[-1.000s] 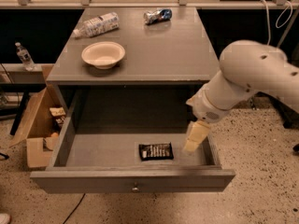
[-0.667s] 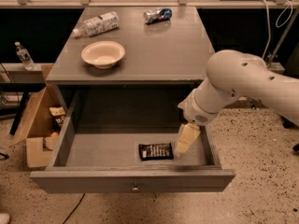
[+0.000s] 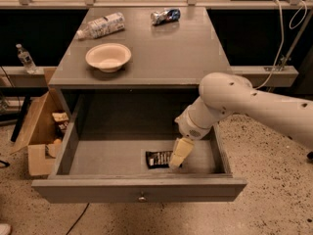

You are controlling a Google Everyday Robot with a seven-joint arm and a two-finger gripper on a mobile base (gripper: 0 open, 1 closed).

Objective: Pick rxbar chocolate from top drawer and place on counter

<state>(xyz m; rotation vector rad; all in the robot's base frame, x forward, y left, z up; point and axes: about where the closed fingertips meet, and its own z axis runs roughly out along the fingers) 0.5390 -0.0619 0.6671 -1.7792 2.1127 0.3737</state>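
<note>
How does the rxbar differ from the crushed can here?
The rxbar chocolate is flat and dark; the crushed can is crumpled, blue-silver. The rxbar chocolate lies in the open top drawer, the crushed can on the counter's far side. The gripper sits at the rxbar chocolate's right end, far from the crushed can. Both lie flat.

White bowl (image 3: pixel 108 57) is sitting upright at the left front of the counter (image 3: pixel 171 58). Plastic bottle (image 3: pixel 101 26) is lying on its side behind it, and crushed can (image 3: pixel 165 16) is lying further right. Open cardboard box (image 3: pixel 36 131) is standing on speckled floor (image 3: pixel 274 199) at left, with small bottle (image 3: pixel 24 58) standing on a ledge above.
</note>
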